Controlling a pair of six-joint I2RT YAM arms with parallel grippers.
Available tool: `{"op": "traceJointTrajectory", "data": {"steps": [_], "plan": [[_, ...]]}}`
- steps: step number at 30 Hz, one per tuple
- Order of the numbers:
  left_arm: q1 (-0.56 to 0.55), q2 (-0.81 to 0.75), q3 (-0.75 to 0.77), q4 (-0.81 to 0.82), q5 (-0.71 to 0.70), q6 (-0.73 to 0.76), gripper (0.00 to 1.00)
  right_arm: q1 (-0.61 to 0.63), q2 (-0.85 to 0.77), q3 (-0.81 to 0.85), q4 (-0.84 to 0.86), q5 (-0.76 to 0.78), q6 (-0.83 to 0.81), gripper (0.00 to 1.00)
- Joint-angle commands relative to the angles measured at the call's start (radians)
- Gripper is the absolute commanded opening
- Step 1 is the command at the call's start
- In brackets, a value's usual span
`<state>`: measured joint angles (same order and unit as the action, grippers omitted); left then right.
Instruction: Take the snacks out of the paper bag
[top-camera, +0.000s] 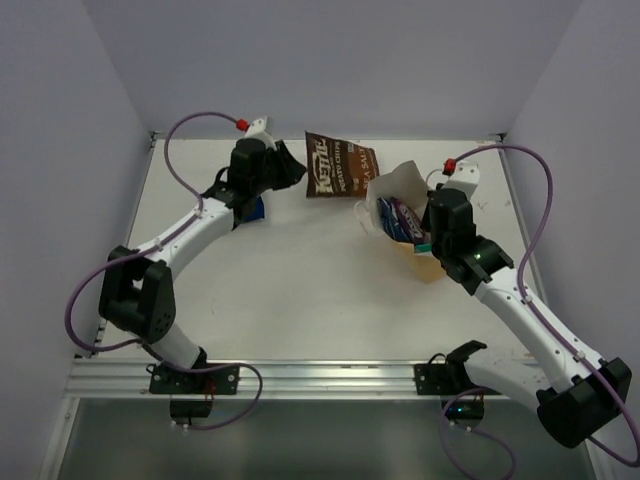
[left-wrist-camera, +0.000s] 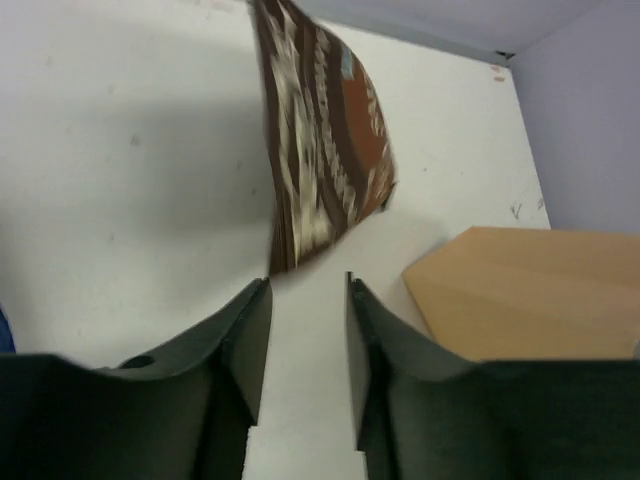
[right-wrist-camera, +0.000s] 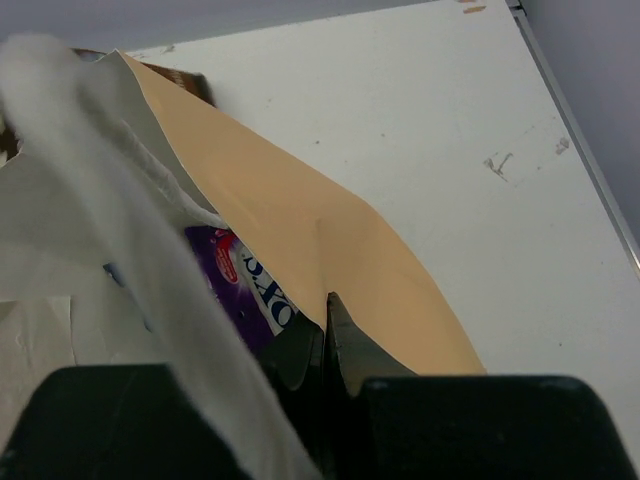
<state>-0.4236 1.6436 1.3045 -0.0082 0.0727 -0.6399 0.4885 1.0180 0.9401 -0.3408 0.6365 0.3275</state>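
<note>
Brown chip bag (top-camera: 338, 167), one, lies upper centre; we see left gripper (left-wrist-camera: 308, 290) open, right gripper (right-wrist-camera: 325, 322) pinching one paper bag (right-wrist-camera: 300, 200).

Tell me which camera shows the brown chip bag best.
The top view: the chip bag is whole, label readable. The left wrist shows it close but blurred; the right wrist, at most a brown edge.

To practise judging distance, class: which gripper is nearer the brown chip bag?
Left. The left gripper sits right at the brown chip bag, jaws apart; the right gripper is off at the paper bag, pinching its wall.
</note>
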Motion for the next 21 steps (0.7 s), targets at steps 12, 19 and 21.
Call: {"op": "traceJointTrajectory", "data": {"steps": [12, 19, 21], "plan": [[-0.003, -0.428, -0.252, -0.217, 0.116, -0.049, 0.97, 0.097, -0.055, -0.046, 0.2, -0.164, -0.393, 0.0], [-0.115, -0.452, -0.154, -0.315, 0.204, -0.047, 0.89, 0.171, -0.029, -0.076, 0.175, -0.198, -0.407, 0.0], [-0.206, -0.452, -0.146, -0.319, 0.184, -0.075, 0.88, 0.191, -0.003, -0.078, 0.171, -0.186, -0.395, 0.0]]}}
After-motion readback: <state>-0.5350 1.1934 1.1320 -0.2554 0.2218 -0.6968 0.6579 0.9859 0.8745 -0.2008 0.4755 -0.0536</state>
